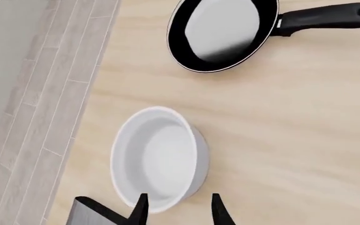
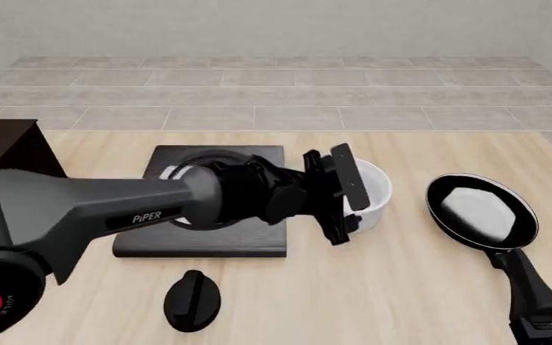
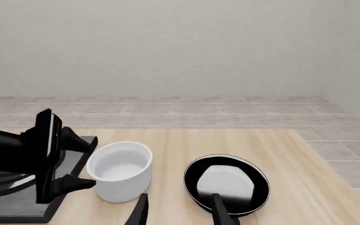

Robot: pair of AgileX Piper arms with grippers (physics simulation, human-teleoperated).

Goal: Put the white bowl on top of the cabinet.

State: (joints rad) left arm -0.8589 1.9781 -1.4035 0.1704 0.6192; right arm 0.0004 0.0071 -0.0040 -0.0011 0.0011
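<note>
Left gripper [image 2: 345, 205] fingers apart beside the white bowl [image 2: 370, 195], seemingly not touching; right fingers' gap unclear.

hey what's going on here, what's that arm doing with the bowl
The left arm has reached across the flat black stove plate and its tool stands open beside the small glossy white bowl, not yet gripping it. The bowl sits on the light wooden table, next to a black frying pan. The dark brown cabinet is far left. The right tool is open and holds nothing.
</note>
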